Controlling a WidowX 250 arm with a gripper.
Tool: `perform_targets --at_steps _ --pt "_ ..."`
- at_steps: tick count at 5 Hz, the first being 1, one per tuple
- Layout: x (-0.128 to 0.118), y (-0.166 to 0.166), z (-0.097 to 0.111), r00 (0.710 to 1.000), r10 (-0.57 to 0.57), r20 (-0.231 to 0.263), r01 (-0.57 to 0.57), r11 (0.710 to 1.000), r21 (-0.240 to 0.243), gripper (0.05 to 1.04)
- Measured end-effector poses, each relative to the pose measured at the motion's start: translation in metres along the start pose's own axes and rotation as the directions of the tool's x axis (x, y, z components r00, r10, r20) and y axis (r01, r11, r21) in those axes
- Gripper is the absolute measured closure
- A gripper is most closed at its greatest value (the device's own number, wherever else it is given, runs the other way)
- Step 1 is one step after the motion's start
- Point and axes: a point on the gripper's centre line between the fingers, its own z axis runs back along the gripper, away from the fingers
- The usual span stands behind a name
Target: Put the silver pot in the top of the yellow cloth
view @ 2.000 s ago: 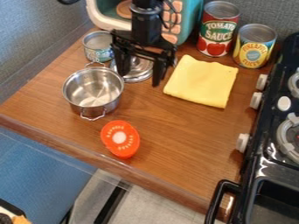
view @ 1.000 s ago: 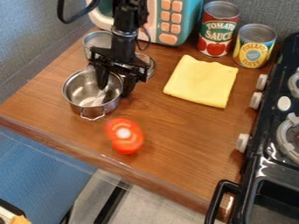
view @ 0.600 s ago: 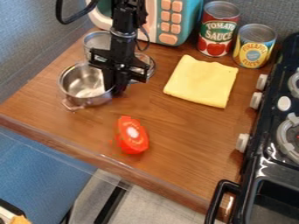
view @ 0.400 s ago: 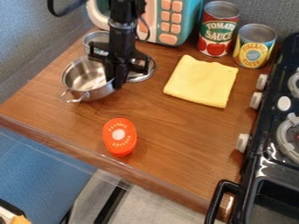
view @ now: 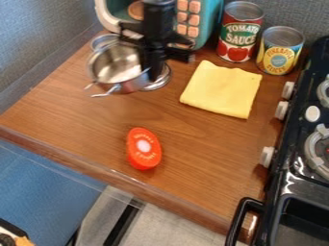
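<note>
The gripper [view: 153, 72] is in the upper middle of the camera view, shut on the right-hand wall of the silver pot [view: 118, 65]. The pot hangs a little tilted above the counter, its handle side toward the lower left, and it partly covers a small can and a metal lid. The yellow cloth [view: 221, 89] lies flat on the counter to the right of the pot and gripper, with a gap between them.
An orange-red object [view: 143, 149] rocks near the front of the counter [view: 193, 158]. Behind stand a teal toy microwave [view: 204, 21], a tomato can [view: 239, 31] and a pineapple can [view: 280, 50]. The stove [view: 302, 158] borders the right.
The gripper came down to the pot, took hold of its wall, and has lifted it up and toward the back right. The orange-red object has wobbled in place.
</note>
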Motion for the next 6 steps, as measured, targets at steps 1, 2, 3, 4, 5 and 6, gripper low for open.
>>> perform_targets --at_steps 1,2,3,4,5,6 --pt "0.014 -0.033 0.016 0.997 -0.043 0.069 0.045 0.998 -0.040 1.006" --pt "0.027 -0.071 0.005 0.992 -0.108 0.058 0.110 0.993 -0.032 1.006" --pt "0.040 -0.090 -0.006 0.991 -0.125 0.047 0.127 0.991 -0.032 1.006" --pt "0.054 -0.100 -0.023 0.991 -0.129 0.019 0.129 0.992 -0.010 1.006" --pt "0.062 -0.109 -0.036 0.990 -0.144 -0.003 0.144 0.989 0.016 1.006" --pt "0.067 -0.109 -0.037 0.990 -0.141 0.005 0.141 0.990 0.025 1.006"
